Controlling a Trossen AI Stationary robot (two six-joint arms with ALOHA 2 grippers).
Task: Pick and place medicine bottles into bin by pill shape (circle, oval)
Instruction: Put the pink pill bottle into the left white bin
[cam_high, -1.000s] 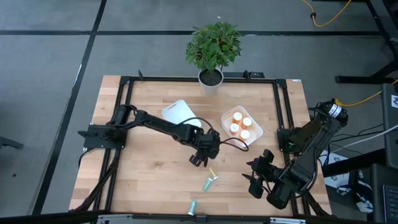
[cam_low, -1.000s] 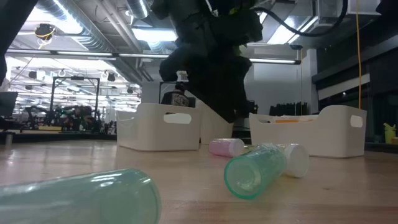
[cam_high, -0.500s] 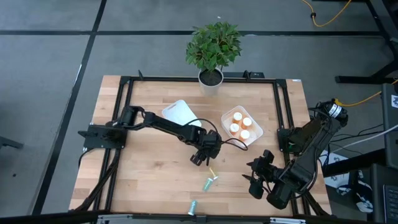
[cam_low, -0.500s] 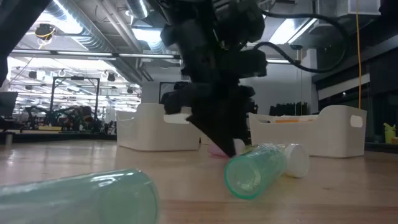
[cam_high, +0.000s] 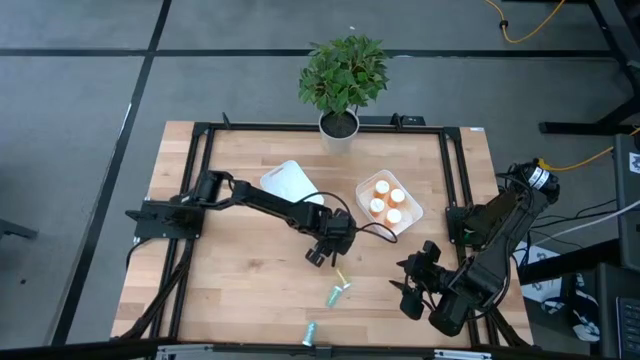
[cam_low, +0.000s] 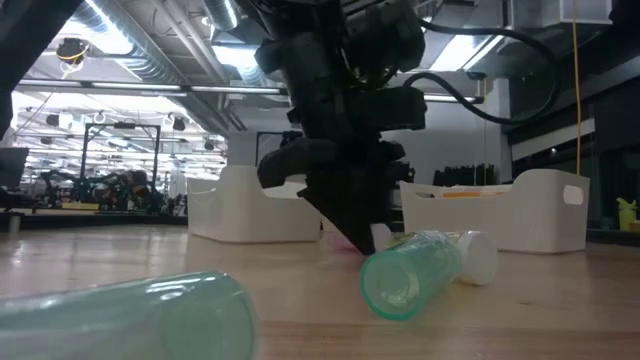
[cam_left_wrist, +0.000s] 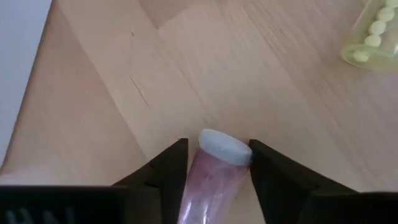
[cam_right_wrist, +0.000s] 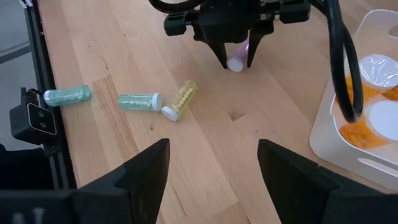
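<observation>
Left tool (cam_left_wrist: 214, 171) has dropped to the counter (cam_high: 250, 280) since a second ago, fingers narrowing onto the purple bottle (cam_left_wrist: 214, 168), lying at centre, cap outward; grip looks nearly made, lift not begun; two teal bottles (cam_right_wrist: 140, 101) and a yellow-green one (cam_right_wrist: 181, 98) lie loose at 6 o'clock; orange bottles (cam_high: 386, 202) sit binned at 2 o'clock; right tool (cam_right_wrist: 211, 168) waits at 4 o'clock, released.

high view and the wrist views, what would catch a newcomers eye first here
Mid-table, the left gripper is down on the wood with its fingers on either side of a purple bottle lying there. Just past it sits a white tray holding orange white-capped bottles, and a leafy potted plant stands at the table's far edge. Three loose bottles, two teal and one yellow-green, lie toward the table's front edge.
</observation>
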